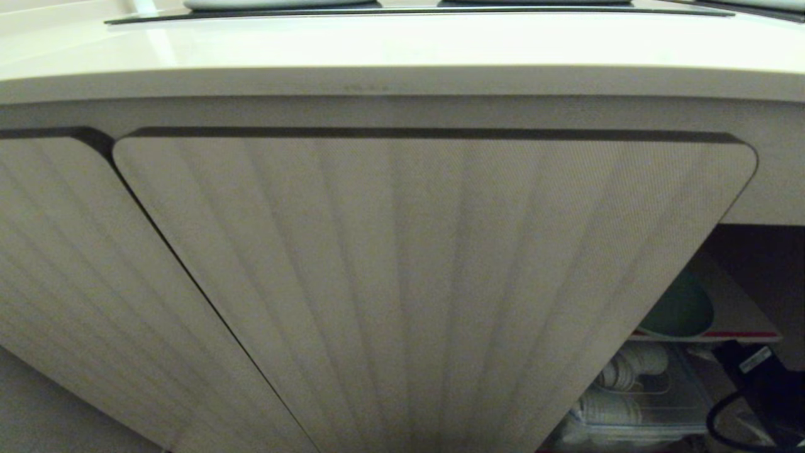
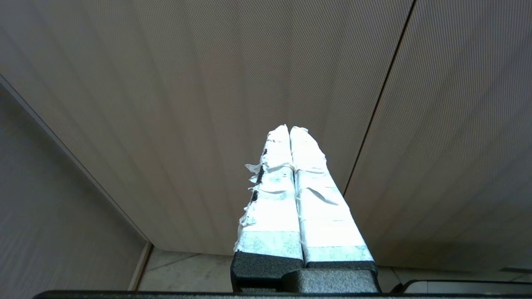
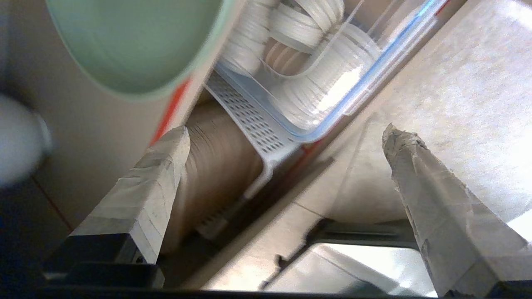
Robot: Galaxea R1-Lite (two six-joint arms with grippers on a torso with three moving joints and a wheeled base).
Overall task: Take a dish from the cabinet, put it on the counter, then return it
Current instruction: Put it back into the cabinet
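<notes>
The pale mint-green dish (image 1: 679, 311) lies on the red-edged inner shelf (image 1: 742, 335) of the cabinet (image 1: 409, 283), in the opening at the lower right past a ribbed door. In the right wrist view the dish (image 3: 133, 41) fills the corner beyond the shelf's red edge (image 3: 172, 108). My right gripper (image 3: 284, 139) is open with nothing between its taped fingers, just outside the opening and apart from the dish. A black part of the right arm (image 1: 751, 377) shows below the shelf. My left gripper (image 2: 289, 128) is shut and empty, facing a closed ribbed door (image 2: 208, 104). The counter (image 1: 402, 47) runs above.
A clear lidded box (image 3: 316, 70) of white ribbed bowls rests on a perforated white rack (image 3: 249, 120) under the shelf, also visible in the head view as the clear box (image 1: 629, 402). The ribbed door (image 1: 409, 283) stands left of the opening. A black glass panel (image 1: 402, 11) is set in the counter.
</notes>
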